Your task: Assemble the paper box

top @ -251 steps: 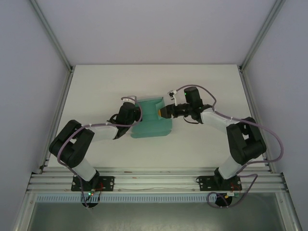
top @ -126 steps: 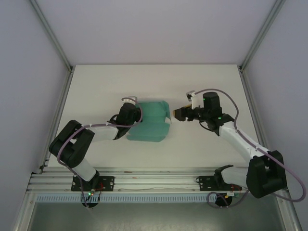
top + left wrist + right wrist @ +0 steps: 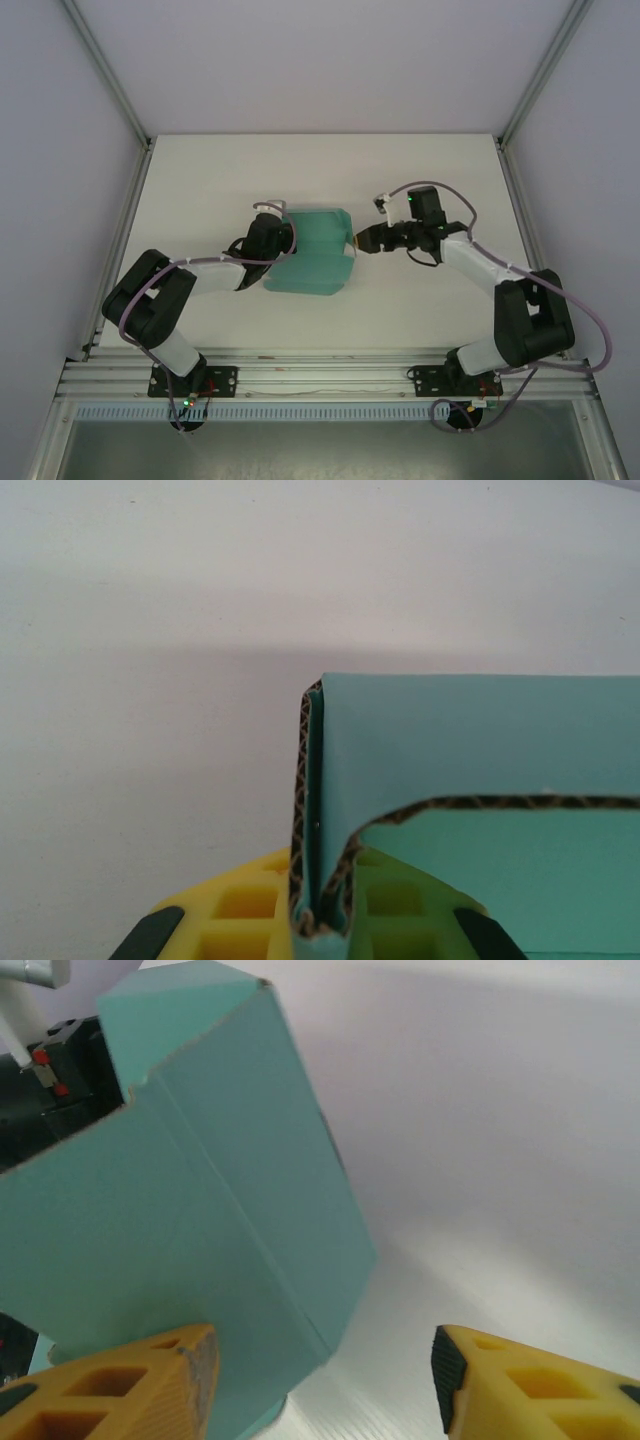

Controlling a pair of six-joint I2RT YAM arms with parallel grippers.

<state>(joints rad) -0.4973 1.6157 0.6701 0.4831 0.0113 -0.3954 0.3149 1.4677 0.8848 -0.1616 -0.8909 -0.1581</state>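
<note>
Two pincers engaged: left gripper (image 3: 320, 925) is clamped on a folded wall of the paper box (image 3: 312, 255); right gripper (image 3: 322, 1380) stands apart, one finger just beside the box's right end. Risk: a right-hand push could buckle the thin card or twist it in the clamp. Box lies mid-way across the table (image 3: 430, 180), well apart from all edges, with room to the right and beyond.

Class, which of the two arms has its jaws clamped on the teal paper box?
The left arm: its jaws are shut on a folded edge of the paper box. The right arm has its jaws open beside the box, gripping nothing.
</note>
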